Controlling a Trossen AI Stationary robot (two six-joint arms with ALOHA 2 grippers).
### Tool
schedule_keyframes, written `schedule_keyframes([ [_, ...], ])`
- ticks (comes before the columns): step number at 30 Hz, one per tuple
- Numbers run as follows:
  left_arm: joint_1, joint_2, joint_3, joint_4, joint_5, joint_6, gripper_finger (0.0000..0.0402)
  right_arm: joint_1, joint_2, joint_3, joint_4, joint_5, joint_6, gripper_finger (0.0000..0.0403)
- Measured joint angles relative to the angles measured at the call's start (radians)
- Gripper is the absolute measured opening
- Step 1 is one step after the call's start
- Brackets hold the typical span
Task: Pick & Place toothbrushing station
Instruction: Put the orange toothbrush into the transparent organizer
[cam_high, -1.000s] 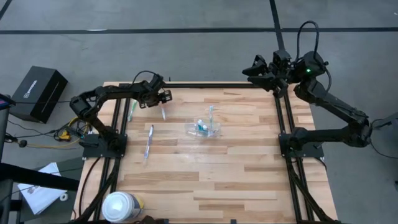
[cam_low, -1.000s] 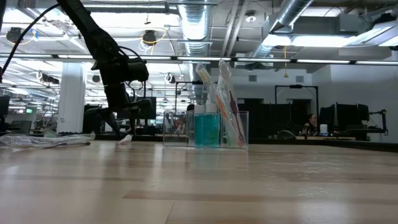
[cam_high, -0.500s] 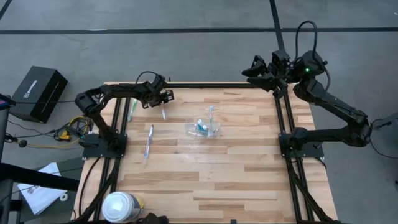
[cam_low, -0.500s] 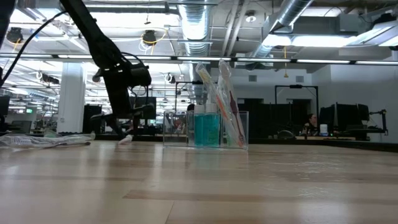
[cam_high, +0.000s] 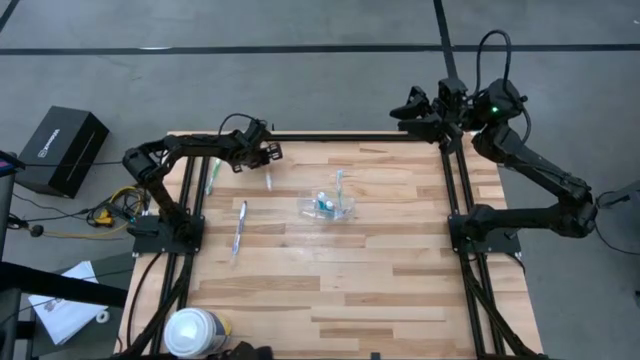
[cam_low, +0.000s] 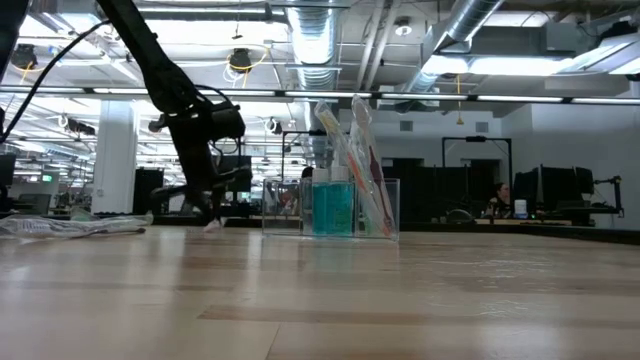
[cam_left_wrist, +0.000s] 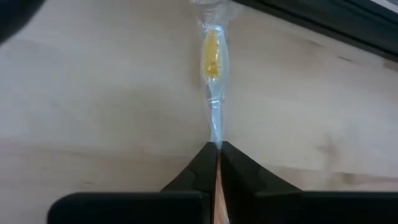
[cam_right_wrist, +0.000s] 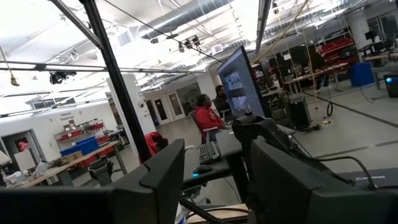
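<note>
Near the table's (cam_high: 330, 280) far left corner, left gripper (cam_high: 265, 160) is clamped on a toothbrush (cam_left_wrist: 212, 68) lying flat, bristle end pointing ahead of the gripper. Clear cup (cam_high: 328, 207) sits mid-table toward the far edge, to the gripper's right, brushes already upright inside. Two more toothbrushes lie by the left edge. Right gripper (cam_right_wrist: 214, 180) waits beyond the far right corner, partly open, empty.

Bright overhead ceiling lights; soft shadows, wrist views slightly blurred.
</note>
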Motion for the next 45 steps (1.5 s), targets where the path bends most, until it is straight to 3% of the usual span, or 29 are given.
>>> schedule_keyframes([
  [10, -0.046, 0.002, -0.002, 0.26, 0.054, 0.024, 0.0001, -0.027, 0.0, 0.0, 0.001, -0.006, 0.004, 0.0177],
  [23, -0.202, -0.049, -0.001, 0.869, 0.043, 0.254, 0.0, -0.053, 0.0, 0.0, 0.001, -0.009, -0.006, 0.0177],
  [34, -0.401, -0.345, -0.003, 0.871, -0.198, 0.661, 0.0, -0.113, 0.0, 0.0, 0.01, -0.06, 0.016, 0.0177],
  [39, -0.47, -0.36, -0.003, 0.867, -0.274, 0.752, 0.0, -0.113, 0.0, 0.0, 0.026, -0.082, 0.033, 0.0177],
  [45, -0.545, -0.318, -0.015, 0.866, -0.281, 0.784, 0.0, -0.113, 0.0, 0.0, 0.024, -0.058, 0.046, 0.0177],
])
